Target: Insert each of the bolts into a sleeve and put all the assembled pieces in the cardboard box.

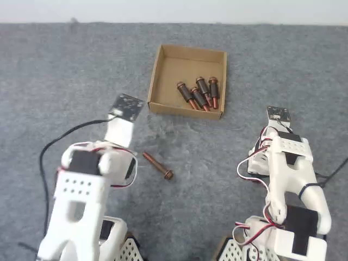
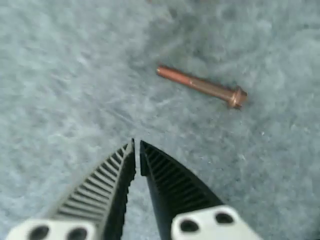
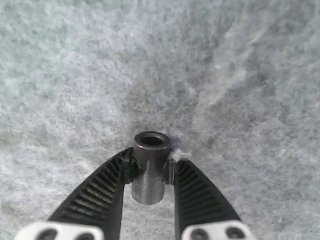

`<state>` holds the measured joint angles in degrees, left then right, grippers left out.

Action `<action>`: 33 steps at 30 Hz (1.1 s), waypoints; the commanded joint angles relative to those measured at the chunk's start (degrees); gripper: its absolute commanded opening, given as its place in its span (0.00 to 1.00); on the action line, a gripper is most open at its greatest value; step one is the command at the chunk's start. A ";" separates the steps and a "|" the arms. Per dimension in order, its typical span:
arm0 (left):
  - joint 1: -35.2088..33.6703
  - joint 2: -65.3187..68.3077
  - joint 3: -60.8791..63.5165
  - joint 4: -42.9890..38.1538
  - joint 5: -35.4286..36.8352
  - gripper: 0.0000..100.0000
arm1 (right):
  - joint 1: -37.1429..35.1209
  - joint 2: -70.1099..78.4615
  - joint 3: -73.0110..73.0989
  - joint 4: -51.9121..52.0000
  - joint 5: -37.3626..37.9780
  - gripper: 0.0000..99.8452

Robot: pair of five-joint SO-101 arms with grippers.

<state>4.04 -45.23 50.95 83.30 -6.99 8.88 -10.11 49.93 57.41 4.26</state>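
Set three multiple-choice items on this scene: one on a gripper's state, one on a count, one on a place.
1. The right gripper is
A. shut on a sleeve
B. open and empty
C. shut on a bolt

2. How many assembled pieces lie in the box?
A. two
B. six
C. four

3. Where is the loose bolt?
A. in the box
B. on the mat, outside the box
C. inside the sleeve

Answers:
1 A, the right wrist view shows the fingers clamped on the dark sleeve's sides.
2 C, the high view shows four sleeved bolts side by side.
3 B, it lies bare on the grey mat, short of the box.
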 commanded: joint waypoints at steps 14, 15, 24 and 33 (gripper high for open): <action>16.88 18.64 5.85 -19.43 11.08 0.01 | 1.10 0.40 -0.79 0.84 1.05 0.01; 17.41 20.13 5.85 -20.57 11.78 0.01 | 1.10 0.40 -0.79 0.84 1.05 0.01; 19.60 34.11 3.56 -28.13 14.15 0.01 | 1.10 0.31 -0.79 0.84 1.05 0.01; 19.87 36.75 -3.47 -28.04 16.97 0.01 | 1.10 0.31 -0.79 0.84 1.14 0.01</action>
<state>23.65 -8.66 52.35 56.13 8.92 8.88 -10.11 49.93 57.41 4.35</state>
